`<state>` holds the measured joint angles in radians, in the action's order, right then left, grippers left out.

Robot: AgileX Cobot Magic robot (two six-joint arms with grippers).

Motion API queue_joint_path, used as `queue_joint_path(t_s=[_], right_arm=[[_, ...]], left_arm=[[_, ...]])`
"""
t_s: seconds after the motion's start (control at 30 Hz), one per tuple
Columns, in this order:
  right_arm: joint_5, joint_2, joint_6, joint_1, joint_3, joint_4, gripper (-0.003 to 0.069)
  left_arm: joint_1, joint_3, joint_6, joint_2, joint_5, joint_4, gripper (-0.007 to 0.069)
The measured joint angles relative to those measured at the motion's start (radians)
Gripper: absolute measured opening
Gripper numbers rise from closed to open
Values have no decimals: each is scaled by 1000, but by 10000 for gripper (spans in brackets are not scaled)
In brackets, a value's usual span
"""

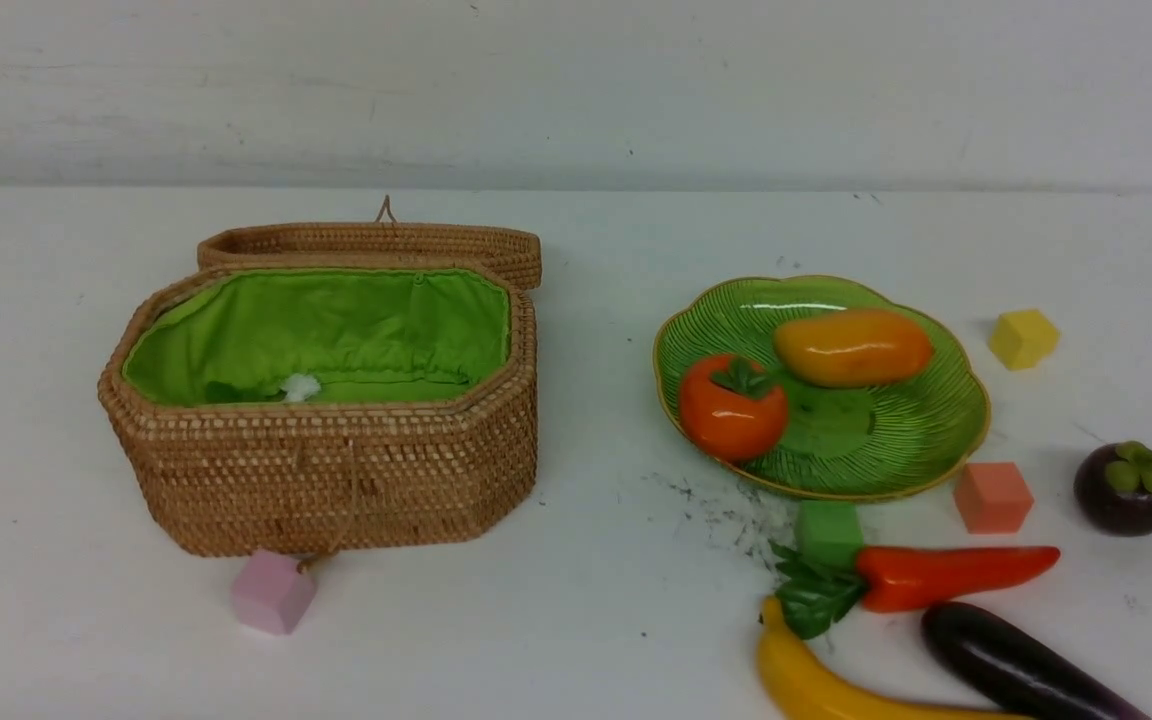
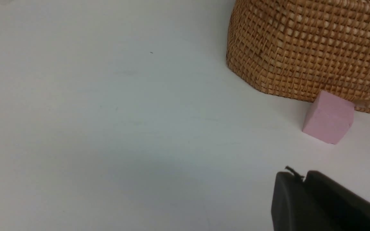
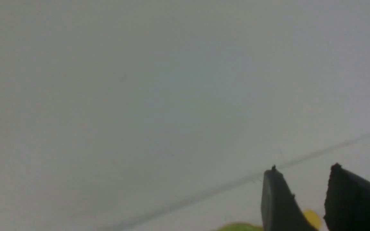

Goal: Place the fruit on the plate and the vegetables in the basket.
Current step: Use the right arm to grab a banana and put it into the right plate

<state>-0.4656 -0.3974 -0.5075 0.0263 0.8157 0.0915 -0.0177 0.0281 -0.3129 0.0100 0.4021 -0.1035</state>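
Left fingers (image 2: 300,202) press together, empty, near a pink cube (image 2: 329,117) by the basket (image 2: 300,48). Right fingers (image 3: 278,202) stand apart, empty. Mango (image 1: 853,347) and persimmon (image 1: 733,407) lie on the plate (image 1: 936,440); banana (image 1: 806,680), pepper (image 1: 946,575), eggplant (image 1: 1016,665) and mangosteen (image 1: 1126,490) rest on the desk (image 1: 586,600).

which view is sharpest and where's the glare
Front view: sharpest, soft even light, white glare streaks on the plate and mango. Left wrist view: basket and pink cube crisp. Right wrist view: hazy, nearly featureless grey, right gripper a dark silhouette.
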Motion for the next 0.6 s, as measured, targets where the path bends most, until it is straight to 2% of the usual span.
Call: queue_joint_path(t_s=[0.17,0.27,0.43,0.5,0.53,0.6], right_arm=[[-100,-193,59,0,26,68,245],[-126,-271,74,0,26,68,245],[-230,-432,82,0,21,-29,245],[-288,-535,130,0,16,-131,245],[-291,-535,139,0,16,-141,245],[-327,-620,324,16,16,-266,245]], left_arm=[[0,0,0,0,0,0,55],[0,0,0,0,0,0,57],[0,0,0,0,0,0,61],[0,0,0,0,0,0,64],[0,0,0,0,0,0,65],[0,0,0,0,0,0,71]])
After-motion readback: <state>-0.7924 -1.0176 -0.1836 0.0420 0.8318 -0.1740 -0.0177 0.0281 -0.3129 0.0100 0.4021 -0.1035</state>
